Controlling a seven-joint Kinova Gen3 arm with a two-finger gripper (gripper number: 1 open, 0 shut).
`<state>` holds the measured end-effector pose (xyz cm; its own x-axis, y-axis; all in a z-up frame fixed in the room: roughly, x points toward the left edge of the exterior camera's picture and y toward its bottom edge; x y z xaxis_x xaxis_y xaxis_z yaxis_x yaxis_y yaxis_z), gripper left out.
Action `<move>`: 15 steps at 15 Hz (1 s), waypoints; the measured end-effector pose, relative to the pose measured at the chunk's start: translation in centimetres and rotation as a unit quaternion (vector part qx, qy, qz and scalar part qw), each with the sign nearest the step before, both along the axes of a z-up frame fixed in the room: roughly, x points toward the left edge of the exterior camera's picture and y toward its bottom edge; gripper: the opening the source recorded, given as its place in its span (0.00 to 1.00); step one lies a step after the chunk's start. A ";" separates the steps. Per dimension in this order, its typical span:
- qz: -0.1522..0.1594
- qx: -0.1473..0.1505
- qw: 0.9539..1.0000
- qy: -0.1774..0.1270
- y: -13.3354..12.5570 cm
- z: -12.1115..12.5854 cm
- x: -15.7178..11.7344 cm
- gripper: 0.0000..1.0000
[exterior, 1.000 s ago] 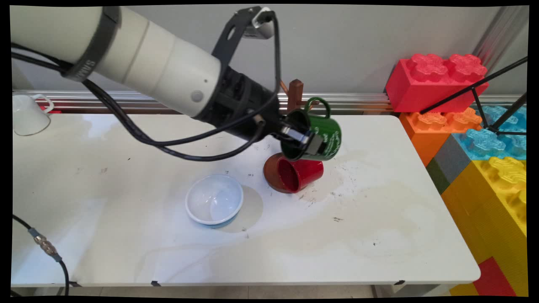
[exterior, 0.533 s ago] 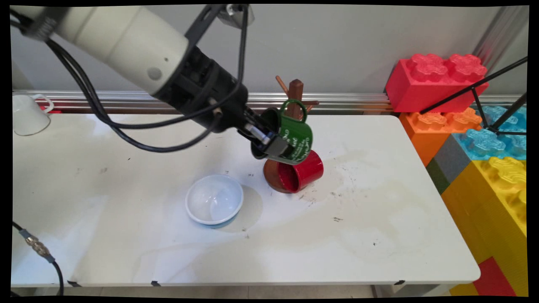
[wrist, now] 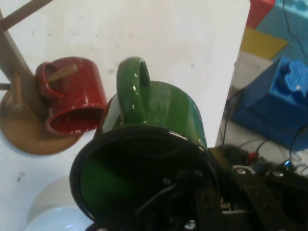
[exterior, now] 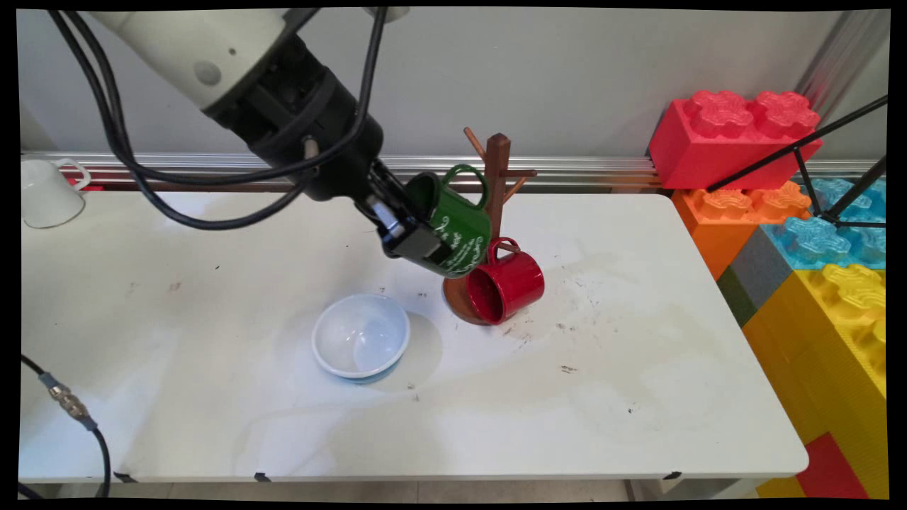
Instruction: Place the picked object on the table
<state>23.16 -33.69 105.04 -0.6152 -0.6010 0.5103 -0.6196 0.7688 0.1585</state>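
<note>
glossy enamel-look green mug [exterior: 453,223], glossy red mug [exterior: 506,285]; smooth wooden rack [exterior: 497,184]

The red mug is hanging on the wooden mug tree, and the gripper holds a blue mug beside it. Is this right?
Not quite: the mug held by the gripper is green, not blue, as the main view shows. The red mug does hang on the wooden mug tree.

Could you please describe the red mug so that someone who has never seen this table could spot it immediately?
Find the wooden mug tree at the back middle of the white table. The red mug hangs by its handle on a low peg. Unlike the green mug in the end effector, nothing grips it.
</note>
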 end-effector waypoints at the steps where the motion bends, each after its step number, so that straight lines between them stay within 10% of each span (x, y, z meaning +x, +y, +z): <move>1: -0.008 0.001 1.000 -0.015 -0.1 0.4 0.0 0.00; 8: -0.037 0.017 0.993 -0.110 -0.9 1.0 0.0 0.00; 15: -0.040 0.027 0.976 -0.212 -3.3 -1.2 2.7 0.00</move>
<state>25.87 -36.96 103.89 -0.8101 -0.5614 0.1692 -0.5768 0.8149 -0.0577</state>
